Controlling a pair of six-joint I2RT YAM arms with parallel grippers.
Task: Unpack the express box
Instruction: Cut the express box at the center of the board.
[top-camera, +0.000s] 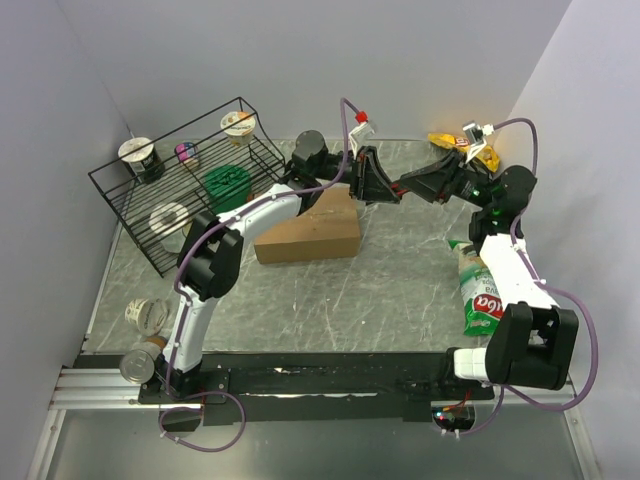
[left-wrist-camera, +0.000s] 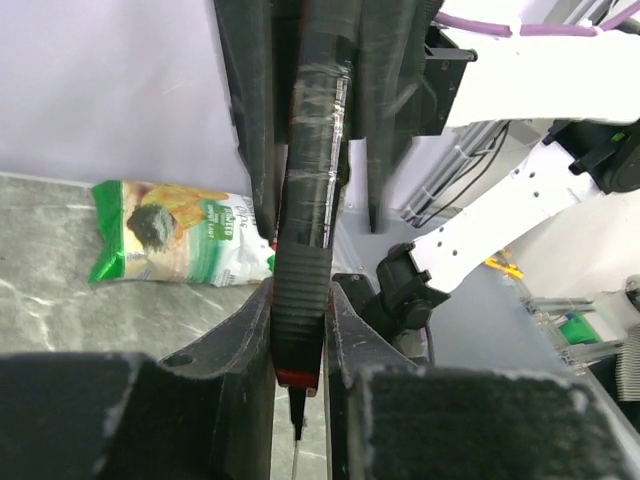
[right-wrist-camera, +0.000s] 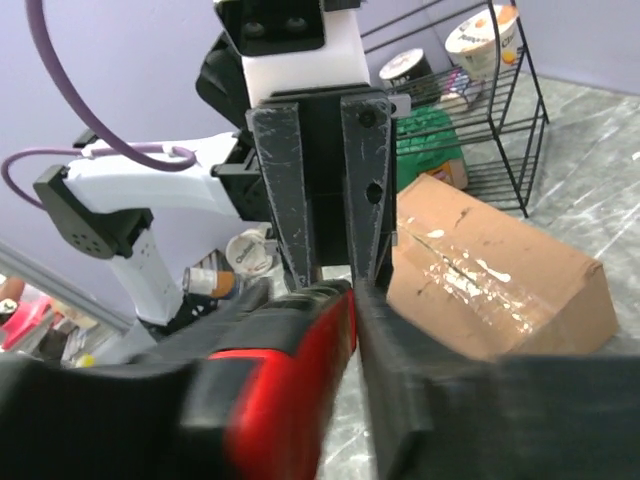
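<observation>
The box (top-camera: 310, 232) lay taped shut on the table (top-camera: 380, 290), just below and left of my claws. My left claw (top-camera: 385, 188) was clenched on the black, red-tipped tool (left-wrist-camera: 305, 200), and my right claw (top-camera: 410, 186) straddled its other end, though I couldn't tell whether it had bitten. If my left let go too soon, I judged the tool would slip and drop onto the table.

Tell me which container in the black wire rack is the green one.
The dark green tub, at the end of the wire rack nearest the express box. Most other containers in the rack show white or pale tops.
</observation>
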